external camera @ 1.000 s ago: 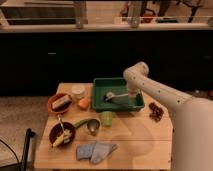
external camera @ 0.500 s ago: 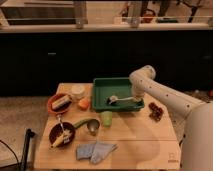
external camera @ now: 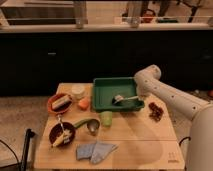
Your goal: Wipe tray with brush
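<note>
The green tray (external camera: 107,85) sits at the back middle of the wooden table. The brush (external camera: 120,98) lies low inside the tray, its pale round head near the tray's front middle and its slim handle running right. My gripper (external camera: 140,95) is at the tray's right side, shut on the end of the brush handle. The white arm (external camera: 170,95) comes in from the right and hides most of the gripper.
An orange-red bowl (external camera: 61,103), a white cup (external camera: 77,91) and an orange object (external camera: 83,103) stand left of the tray. A green cup (external camera: 106,118), a green-handled scoop (external camera: 87,124), a dark bowl (external camera: 61,134) and a grey-blue cloth (external camera: 96,151) are in front. A dark reddish object (external camera: 156,111) lies at the right.
The arm and gripper have shifted to the right, and the brush head has slid to the right across the tray floor with them.
</note>
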Controlling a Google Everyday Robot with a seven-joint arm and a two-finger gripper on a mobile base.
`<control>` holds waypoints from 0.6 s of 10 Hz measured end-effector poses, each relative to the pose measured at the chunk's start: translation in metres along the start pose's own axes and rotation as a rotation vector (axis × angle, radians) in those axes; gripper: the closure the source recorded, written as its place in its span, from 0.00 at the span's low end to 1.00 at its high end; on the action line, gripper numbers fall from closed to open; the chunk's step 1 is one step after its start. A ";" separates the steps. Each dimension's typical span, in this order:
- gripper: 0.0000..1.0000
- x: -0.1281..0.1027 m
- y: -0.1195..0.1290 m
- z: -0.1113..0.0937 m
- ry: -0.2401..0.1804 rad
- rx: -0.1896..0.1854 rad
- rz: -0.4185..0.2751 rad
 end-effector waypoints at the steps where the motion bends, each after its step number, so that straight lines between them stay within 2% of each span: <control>1: 0.99 0.001 -0.003 -0.001 0.000 0.010 0.003; 6: 0.99 -0.001 -0.024 -0.003 -0.017 0.059 0.021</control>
